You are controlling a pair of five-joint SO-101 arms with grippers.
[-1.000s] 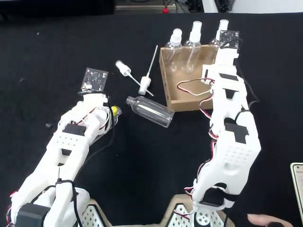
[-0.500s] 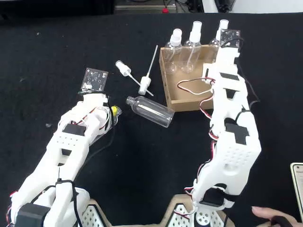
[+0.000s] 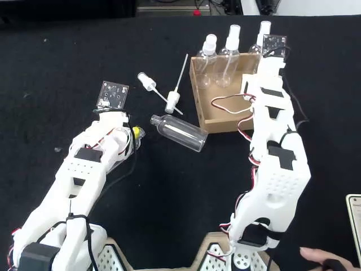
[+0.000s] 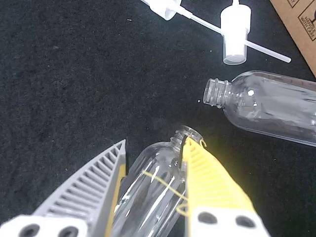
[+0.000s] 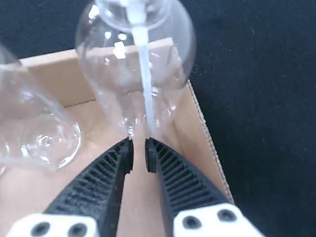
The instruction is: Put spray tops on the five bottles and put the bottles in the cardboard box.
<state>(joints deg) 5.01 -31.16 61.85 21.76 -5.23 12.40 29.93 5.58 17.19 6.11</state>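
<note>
Bright even light, glints on bottle [image 4: 149, 174]

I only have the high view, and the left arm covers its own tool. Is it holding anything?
Observer: Yes. In the left wrist view the left tool is shut on an uncapped bottle, with one finger on each side and the bare neck sticking out past the tips.
Operator: And the right tool, down by the box?
Observer: The right wrist view shows the right tool with its fingers nearly together and nothing between them. It sits just short of a topped bottle that stands in a corner of the cardboard box.
</note>
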